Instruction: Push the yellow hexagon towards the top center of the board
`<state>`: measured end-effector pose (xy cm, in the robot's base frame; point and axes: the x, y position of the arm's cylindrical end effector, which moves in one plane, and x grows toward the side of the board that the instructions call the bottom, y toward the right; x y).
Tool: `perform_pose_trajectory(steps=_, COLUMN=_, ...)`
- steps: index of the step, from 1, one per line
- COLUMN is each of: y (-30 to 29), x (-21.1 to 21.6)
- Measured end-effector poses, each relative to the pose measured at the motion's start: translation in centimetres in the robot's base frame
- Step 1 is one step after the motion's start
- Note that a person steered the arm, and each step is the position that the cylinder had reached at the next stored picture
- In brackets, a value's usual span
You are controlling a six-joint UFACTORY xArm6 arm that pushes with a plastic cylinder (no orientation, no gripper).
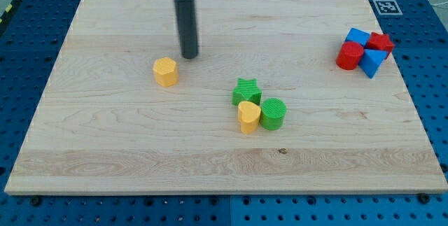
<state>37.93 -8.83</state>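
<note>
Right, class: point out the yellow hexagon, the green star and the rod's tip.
yellow hexagon (166, 71), camera view, centre of its top face.
green star (246, 89), camera view, middle of its top.
my tip (190, 56), camera view, rod's very end, just above-right of the hexagon.

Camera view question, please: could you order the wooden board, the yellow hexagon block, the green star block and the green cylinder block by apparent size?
1. Wooden board, by far the largest.
2. Green cylinder block, green star block and yellow hexagon block: all look alike, so I will not rank them.
</note>
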Motion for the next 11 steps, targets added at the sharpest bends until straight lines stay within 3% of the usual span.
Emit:
perform_pose_trajectory(steps=2, y=-7.6, x=0.2)
perform_pose_trajectory(steps=4, y=-6.3, x=5.9)
perform_pose_trajectory(steps=5, y=-3.6, x=6.2)
perform_pose_trajectory(steps=7, y=0.7, x=1.0)
perform_pose_trajectory(steps=8, y=0.6, x=0.7)
perform_pose_trajectory(steps=10, y=-3.8, x=4.1)
perform_pose_trajectory(steps=11, y=-2.6, x=5.6)
